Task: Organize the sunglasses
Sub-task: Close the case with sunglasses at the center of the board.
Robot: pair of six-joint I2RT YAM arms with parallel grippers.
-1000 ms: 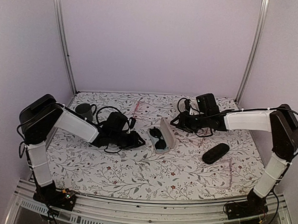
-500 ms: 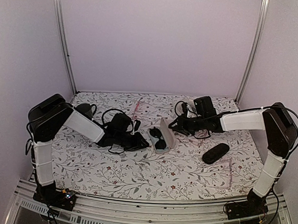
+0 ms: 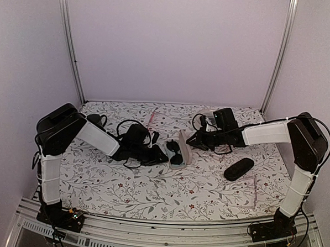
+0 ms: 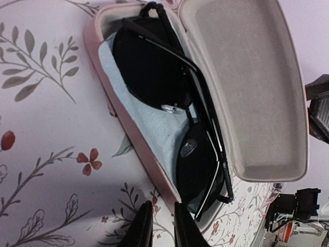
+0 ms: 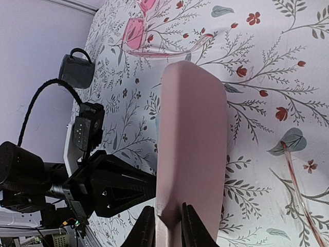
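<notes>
Now finding the sunglasses [image 4: 154,69] lying folded in the tray of the open pink case [image 4: 93,49], near the middle of the table [image 3: 150,194], dark lenses facing up. Noting a pale blue cloth [image 4: 149,126] lying under them, showing along the left side of the tray. Seeing the lid [image 4: 241,92] standing up along the right side of the tray, with its pale lining facing the lenses and the black frame lying close beside the hinge line.

Noting the left gripper [image 4: 162,226] stretched in from the left and hovering just beside the near-left rim of the case. Seeing its fingers drawn close with only a narrow gap, holding nothing. Not managing to tell, from either view, whether touching the rim or just clear of it.

Noting the right gripper [image 5: 164,226] stretched in from the right, with its fingers at the outside of the lid. Seeing the pink outside of the lid filling the middle of the right wrist view.

Also spotting a black case [image 3: 239,169] lying closed to the near right of the pink one, well apart from it. Logging a dark mug [image 3: 96,120] standing at the far left, behind the left arm, and pink glasses [image 5: 136,31] lying toward the far edge, beyond the pink case.
</notes>
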